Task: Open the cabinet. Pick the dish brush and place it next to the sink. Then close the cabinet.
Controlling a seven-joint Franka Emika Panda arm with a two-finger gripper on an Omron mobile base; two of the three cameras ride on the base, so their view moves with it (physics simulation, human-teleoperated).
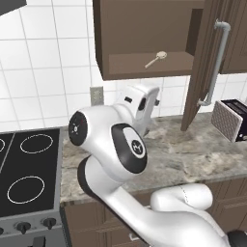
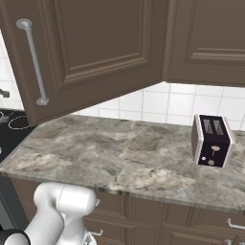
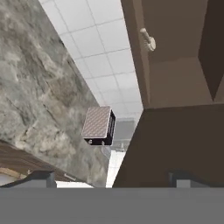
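I am holding my pincer spread wide, pinching nothing; in the hand view its two dark tips are poking up at the bottom, one to each side. The dish brush is lying on the floor of the cabinet, well apart from my pincer and higher than it, round head pointing toward the open side and thin handle slanting back toward the front lip. In the hand view the brush is sitting near the top, close to the cabinet's front edge.

The cabinet door is standing swung out over the counter, its long silver bar handle facing the toaster. The door's lower corner is hanging well above the stone surface, beside my arm. The toaster is standing near the tiled wall, well apart from the door. The stovetop is bordering the counter's other end.
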